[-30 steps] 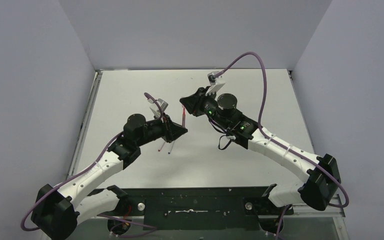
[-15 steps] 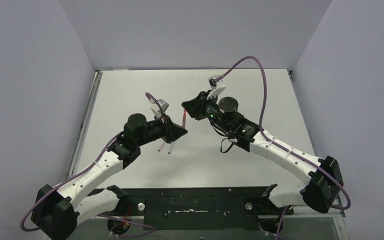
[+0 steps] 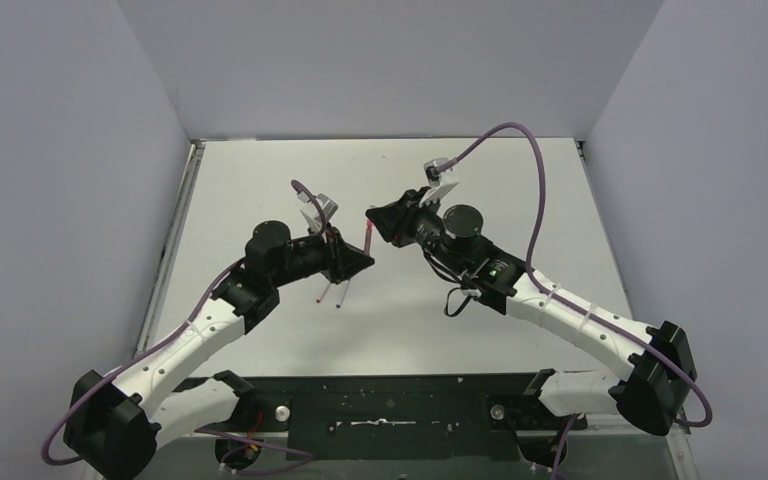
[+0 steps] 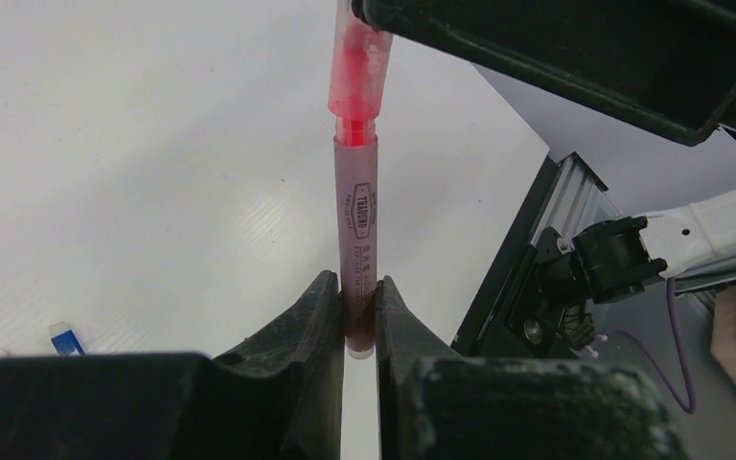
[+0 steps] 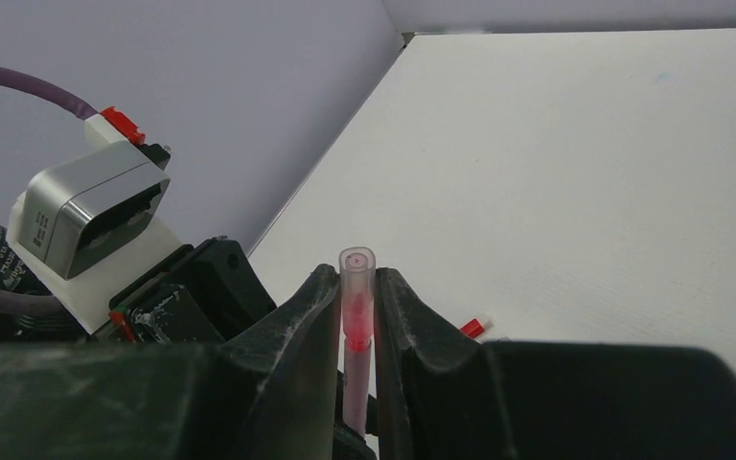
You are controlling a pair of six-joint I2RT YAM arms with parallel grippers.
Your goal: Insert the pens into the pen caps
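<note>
Left tool [image 4: 356, 299]: pressed together on the tail end of the pinkish-red pen [image 4: 357, 211], which points toward 12 o'clock in the left wrist view.
Right tool [image 5: 356, 284]: pinching the pale pink cap [image 4: 358, 57], which meets the pen from 12 o'clock in that same view.
Place: the pen and cap are held in the air near the middle of the desk [image 3: 260, 180].
Step in hand: mating this pen with its cap. The red tip is inside the cap mouth, but a short red neck shows between cap and barrel, so the cap does not look fully seated.
Next move: probably a straight push along the pen's axis, with both grips firm and the two parts in line. Any tilt could jam or bend the thin barrel.
Left to do: two whitish pens [image 3: 333, 292] lie on the desk at 8 o'clock of the held one. One has a blue end [image 4: 65, 337] and the other a red end.
Writing: dark print runs along the barrel. It may read "TREUND", with a finer line too small to read.
</note>
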